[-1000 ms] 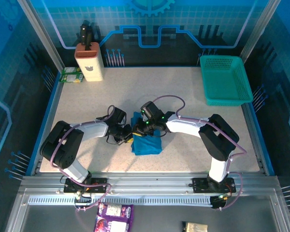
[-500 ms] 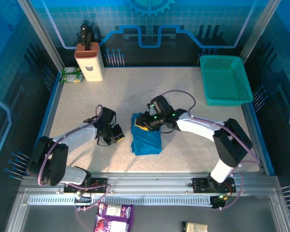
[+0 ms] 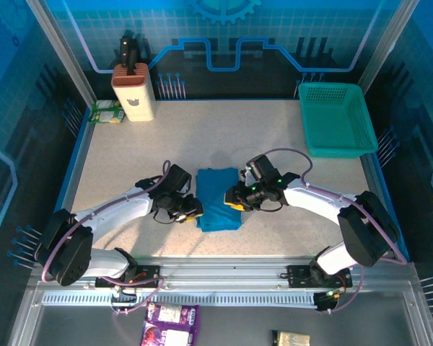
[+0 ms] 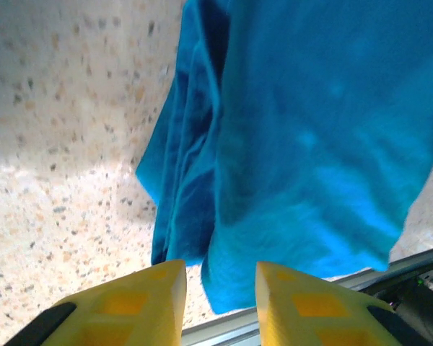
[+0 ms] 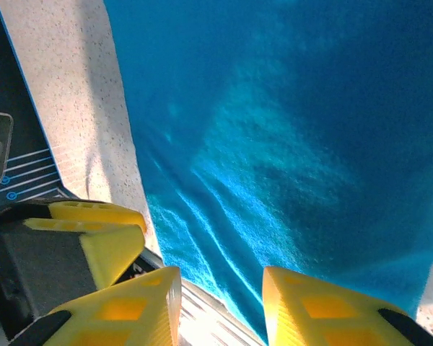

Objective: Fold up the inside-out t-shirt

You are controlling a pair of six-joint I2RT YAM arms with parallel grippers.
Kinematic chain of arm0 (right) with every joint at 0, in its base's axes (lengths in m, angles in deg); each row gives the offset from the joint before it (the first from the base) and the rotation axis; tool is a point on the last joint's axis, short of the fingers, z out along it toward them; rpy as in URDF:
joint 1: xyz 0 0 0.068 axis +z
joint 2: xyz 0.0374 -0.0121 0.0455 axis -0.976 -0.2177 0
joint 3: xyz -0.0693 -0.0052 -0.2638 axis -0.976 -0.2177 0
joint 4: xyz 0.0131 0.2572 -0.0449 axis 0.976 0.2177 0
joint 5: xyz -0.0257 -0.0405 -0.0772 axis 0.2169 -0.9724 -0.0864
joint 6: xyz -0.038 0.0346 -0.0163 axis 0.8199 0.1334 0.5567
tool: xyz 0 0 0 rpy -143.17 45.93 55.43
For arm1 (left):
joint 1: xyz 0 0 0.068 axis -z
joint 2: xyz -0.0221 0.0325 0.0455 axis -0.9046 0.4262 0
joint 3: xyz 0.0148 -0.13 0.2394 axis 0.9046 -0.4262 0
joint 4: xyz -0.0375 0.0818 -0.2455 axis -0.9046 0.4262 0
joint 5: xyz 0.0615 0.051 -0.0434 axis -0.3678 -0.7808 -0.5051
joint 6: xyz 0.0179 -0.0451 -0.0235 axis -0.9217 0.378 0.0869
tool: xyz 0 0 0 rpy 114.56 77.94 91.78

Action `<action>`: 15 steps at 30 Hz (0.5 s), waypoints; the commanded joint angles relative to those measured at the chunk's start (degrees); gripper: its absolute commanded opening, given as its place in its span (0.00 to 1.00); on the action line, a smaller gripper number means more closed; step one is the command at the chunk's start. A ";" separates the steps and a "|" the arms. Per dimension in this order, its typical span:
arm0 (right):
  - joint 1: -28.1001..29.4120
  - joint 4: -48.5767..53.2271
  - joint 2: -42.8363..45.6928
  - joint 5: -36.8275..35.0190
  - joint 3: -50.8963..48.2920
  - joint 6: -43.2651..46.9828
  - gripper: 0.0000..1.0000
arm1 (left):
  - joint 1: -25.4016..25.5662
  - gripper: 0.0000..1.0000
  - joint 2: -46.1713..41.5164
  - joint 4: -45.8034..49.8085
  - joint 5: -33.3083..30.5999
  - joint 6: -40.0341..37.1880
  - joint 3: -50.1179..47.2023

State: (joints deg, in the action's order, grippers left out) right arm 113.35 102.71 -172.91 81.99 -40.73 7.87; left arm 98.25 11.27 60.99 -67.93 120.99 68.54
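Packet (image 3: 107, 112), green, lies at the far left corner of the speckled surface (image 3: 202, 137), just beside a tan knife block (image 3: 133, 94) with dark handles sticking out of its top.

Nearer to me, the left arm (image 3: 123, 213) reaches in low across the surface, and I can see the left jaws sitting right at the left edge of the blue t-shirt (image 3: 215, 205). On my left wrist feed the yellow fingers (image 4: 130, 303) stand apart with a clear gap, clamping nothing; the shirt's layered edge and a loose corner lie just ahead of them.

The t-shirt is folded into a compact rectangle at the middle of the surface, toward the near edge, between the two arms.

On its right edge I have the right jaws, also parted. The wrist feed shows both yellow fingers (image 5: 123, 310) spread wide over flat, slightly rippled cloth, holding none of it.

Far right, a teal mesh basket (image 3: 335, 150) sits at the back corner, well apart from the shirt.
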 commanded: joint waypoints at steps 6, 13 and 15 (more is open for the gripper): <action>-0.33 3.32 -0.09 0.85 0.42 2.56 0.36 | 2.03 0.31 0.91 -1.84 1.94 3.37 -3.14; -0.33 6.33 -1.47 0.84 1.05 4.49 0.36 | 3.66 0.28 2.48 -5.85 3.02 4.78 -2.58; -0.33 6.17 -1.50 0.95 0.64 4.52 0.37 | 4.18 0.28 3.17 -6.65 3.19 5.12 -2.61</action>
State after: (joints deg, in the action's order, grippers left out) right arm 113.35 106.51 -173.61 82.03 -40.67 10.91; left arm 101.59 13.39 56.24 -66.62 124.68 66.07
